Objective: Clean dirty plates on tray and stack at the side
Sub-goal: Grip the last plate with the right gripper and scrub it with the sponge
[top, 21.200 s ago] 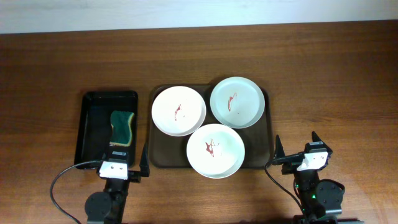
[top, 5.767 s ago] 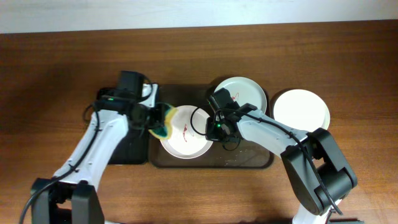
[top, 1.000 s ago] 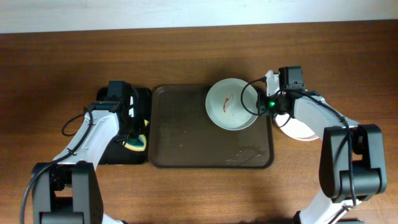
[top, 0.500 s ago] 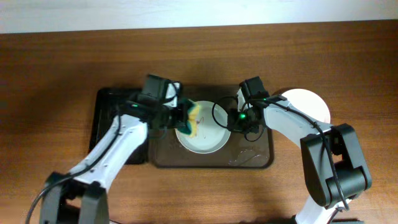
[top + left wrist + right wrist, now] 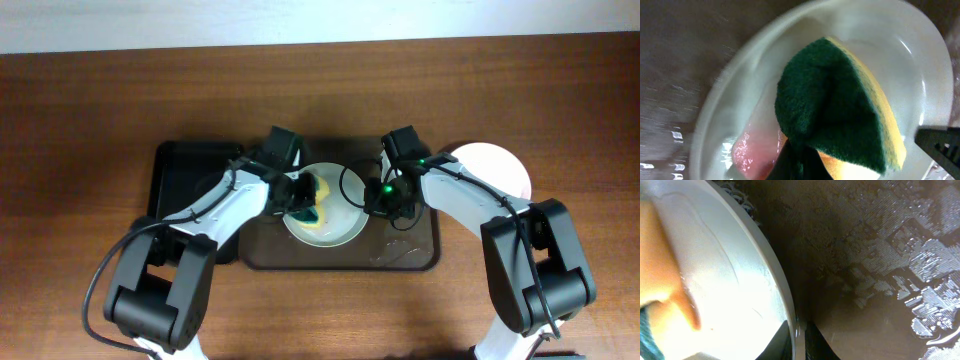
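One dirty plate lies in the middle of the dark brown tray. My left gripper is shut on a green and yellow sponge, which presses on the plate's centre. In the left wrist view the sponge covers part of the plate, and a wet pink smear shows beside my left gripper. My right gripper is shut on the plate's right rim. The right wrist view has that rim running between the jaws of the right gripper.
Clean white plates are stacked on the table right of the tray. A smaller black tray lies to the left. The brown tray's surface is wet. The wooden table stretches behind.
The right gripper has drawn the plate from the tray's far right corner to its middle. The left gripper has carried the sponge from the black tray onto the plate's centre.
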{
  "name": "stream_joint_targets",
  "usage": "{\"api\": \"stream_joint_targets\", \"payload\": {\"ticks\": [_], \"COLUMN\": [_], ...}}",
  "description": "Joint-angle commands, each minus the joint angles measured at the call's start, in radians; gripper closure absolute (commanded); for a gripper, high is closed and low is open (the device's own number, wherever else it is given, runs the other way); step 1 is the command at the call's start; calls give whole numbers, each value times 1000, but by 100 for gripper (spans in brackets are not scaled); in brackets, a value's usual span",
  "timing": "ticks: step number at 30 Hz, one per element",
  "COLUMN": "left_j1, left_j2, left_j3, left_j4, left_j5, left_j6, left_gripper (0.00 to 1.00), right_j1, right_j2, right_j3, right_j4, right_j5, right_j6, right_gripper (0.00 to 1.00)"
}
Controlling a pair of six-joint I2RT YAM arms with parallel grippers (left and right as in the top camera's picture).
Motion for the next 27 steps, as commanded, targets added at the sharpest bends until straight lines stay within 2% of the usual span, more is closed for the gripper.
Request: {"api": "stream_joint_targets", "payload": {"ticks": [1,4,8,10,14,15,17,18,22,27], "left_j1": [34,29,-35,-63,-138,-153,-168,-170,-169,-146], "left_j2": [-72,-149,-71,0,94,102,102,102,100,-56], "left_j3": [65,89,79,79,78,77,77,77,77,81], "left_j4": [-62,-55,-41,-22,29,12,-108,-127,-163,-162], "left_j5": [-51,105,103,114,155,79,-291,-377,-578,-612], "left_j6": [92,93,-35,-145,-154,-154,-155,-155,-154,-100], "left_gripper": [100,100,100,100,100,100,100,100,100,100], "right_j1": [-3,-3,-3,-3,-3,-3,-3,-3,-3,-3], "right_j2": [7,7,7,7,7,7,7,7,7,7], "right_j3": [0,0,0,0,0,0,0,0,0,0], "right_j4": [-12,-12,-12,-12,-12,-12,-12,-12,-13,-26], "right_j5": [51,51,51,51,51,51,51,51,51,51], "right_j6": [8,8,8,8,8,8,8,8,8,8], "right_gripper": [89,89,89,89,89,89,89,89,89,89]}}
